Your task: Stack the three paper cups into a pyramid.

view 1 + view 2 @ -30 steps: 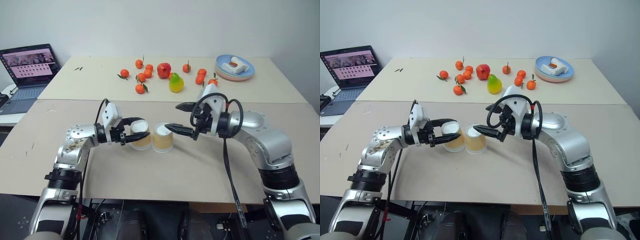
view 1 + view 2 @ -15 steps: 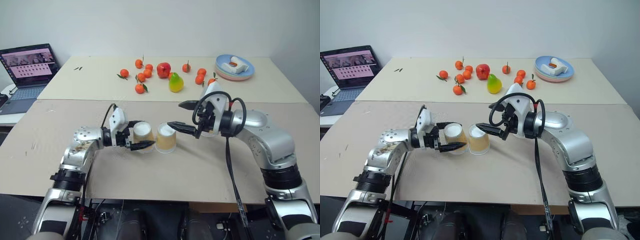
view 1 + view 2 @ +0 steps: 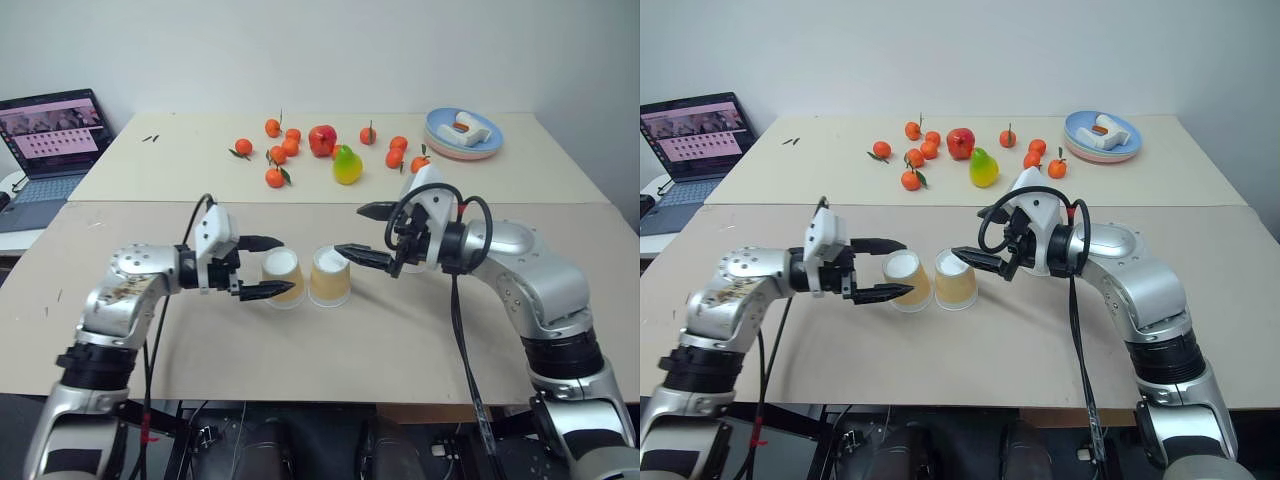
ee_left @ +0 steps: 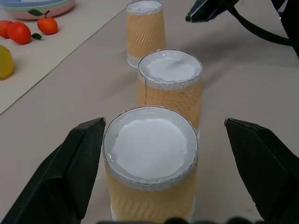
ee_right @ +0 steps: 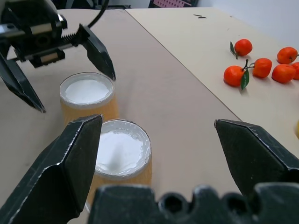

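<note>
Left gripper (image 3: 262, 268) is standing released, jaws wide, still around the nearer of the small tan-yellow ribbed paper cups (image 3: 283, 277), not touching it. Right gripper (image 3: 362, 231) is hovering just past the second tan cup (image 3: 330, 275), jaws also spread wide, holding nothing.

Both cups are sitting upside down, white bases up, touching or nearly so, on the beige bench (image 3: 360, 340). Third tan cup (image 4: 145, 31) is showing in the left wrist view, in line beyond them and a little apart, also inverted. No top tier yet, so the pyramid is only at base stage.

Handling, my read: cups are light, thin-walled and easy to crush or tip. Best grip is mid-wall, across the ribbed side, light squeeze; ribs should give some friction. A nudge will slide the base pair.

Versus a second ago: left gripper was clamped around the nearer cup; now it is opened but not yet clear of it. Right gripper is unchanged.
</note>
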`<state>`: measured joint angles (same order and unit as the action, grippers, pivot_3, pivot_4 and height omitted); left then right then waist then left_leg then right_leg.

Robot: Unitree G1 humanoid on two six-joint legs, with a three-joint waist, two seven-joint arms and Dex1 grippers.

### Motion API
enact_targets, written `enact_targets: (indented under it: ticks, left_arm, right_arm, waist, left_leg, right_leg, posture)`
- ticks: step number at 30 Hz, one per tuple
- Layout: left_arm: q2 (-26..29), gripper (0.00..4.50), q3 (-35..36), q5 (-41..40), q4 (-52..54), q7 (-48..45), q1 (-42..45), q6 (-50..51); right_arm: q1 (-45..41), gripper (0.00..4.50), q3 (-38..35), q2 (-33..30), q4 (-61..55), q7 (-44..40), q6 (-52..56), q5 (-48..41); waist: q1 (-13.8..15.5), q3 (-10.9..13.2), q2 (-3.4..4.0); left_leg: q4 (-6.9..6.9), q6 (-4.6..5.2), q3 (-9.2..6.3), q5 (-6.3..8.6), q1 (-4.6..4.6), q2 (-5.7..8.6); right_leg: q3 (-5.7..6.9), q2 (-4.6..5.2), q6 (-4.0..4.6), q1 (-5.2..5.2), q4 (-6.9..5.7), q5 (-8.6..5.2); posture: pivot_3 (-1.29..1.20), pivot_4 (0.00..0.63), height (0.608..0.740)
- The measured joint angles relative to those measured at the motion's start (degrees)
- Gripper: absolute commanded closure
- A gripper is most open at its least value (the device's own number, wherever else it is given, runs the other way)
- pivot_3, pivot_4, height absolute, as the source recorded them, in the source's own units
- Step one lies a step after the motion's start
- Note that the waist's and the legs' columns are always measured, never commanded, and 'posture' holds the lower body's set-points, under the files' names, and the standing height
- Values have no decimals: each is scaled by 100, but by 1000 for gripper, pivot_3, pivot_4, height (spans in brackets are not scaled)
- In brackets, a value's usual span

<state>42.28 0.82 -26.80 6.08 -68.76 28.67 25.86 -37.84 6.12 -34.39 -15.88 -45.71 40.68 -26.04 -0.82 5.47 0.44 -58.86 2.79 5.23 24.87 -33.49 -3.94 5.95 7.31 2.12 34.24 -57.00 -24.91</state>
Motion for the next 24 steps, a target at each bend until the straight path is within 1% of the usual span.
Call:
enact_targets:
  ticks: [3, 6, 12, 15, 21, 24]
  left_arm:
    - [296, 140, 247, -271, 487, 18, 4, 295]
    - [451, 140, 379, -494, 737, 68, 3, 559]
    - [554, 140, 495, -706, 1020, 224, -15, 820]
    - [565, 140, 511, -739, 1177, 328, -96, 907]
    - [640, 140, 548, -871, 1256, 408, -133, 955]
    - [727, 140, 612, -935, 1301, 432, -134, 997]
  right_arm:
    - [0, 0, -173, -214, 235, -89, -27, 5]
    - [-20, 0, -577, -507, 661, -166, -166, 19]
    - [-382, 0, -1393, -1230, 1732, -324, -612, 95]
    - [-280, 0, -1609, -1587, 2116, -501, -889, 238]
    - [221, 0, -1636, -1529, 2735, -694, -1188, 277]
    - [363, 0, -1555, -1364, 2905, -766, -1285, 347]
  waist:
    - [29, 0, 1]
    - [49, 1, 0]
    - [35, 4, 0]
    - [25, 3, 0]
    - [-5, 4, 0]
    - [-4, 5, 1]
  left_leg:
    - [-1, 0, 0, 0, 0, 4]
    - [-1, 0, 1, 0, -1, 7]
    - [1, 1, 1, 1, -2, 3]
    - [1, 3, 0, 2, -1, 0]
    - [-1, 5, 1, 3, 7, 1]
    - [-1, 6, 0, 3, 8, 0]
  right_leg:
    - [0, 2, -1, -2, 1, 0]
    - [-2, 1, -2, -2, 2, 0]
    - [-4, -3, 0, 1, -1, -6]
    - [-4, -5, 3, 1, -2, -9]
    - [-21, -11, 4, 2, -13, -9]
    - [-32, -22, 4, 3, -13, -9]
  posture:
    - [0, 150, 638]
    - [0, 150, 638]
    - [0, 150, 638]
    - [0, 150, 638]
    - [0, 150, 638]
    - [0, 150, 638]
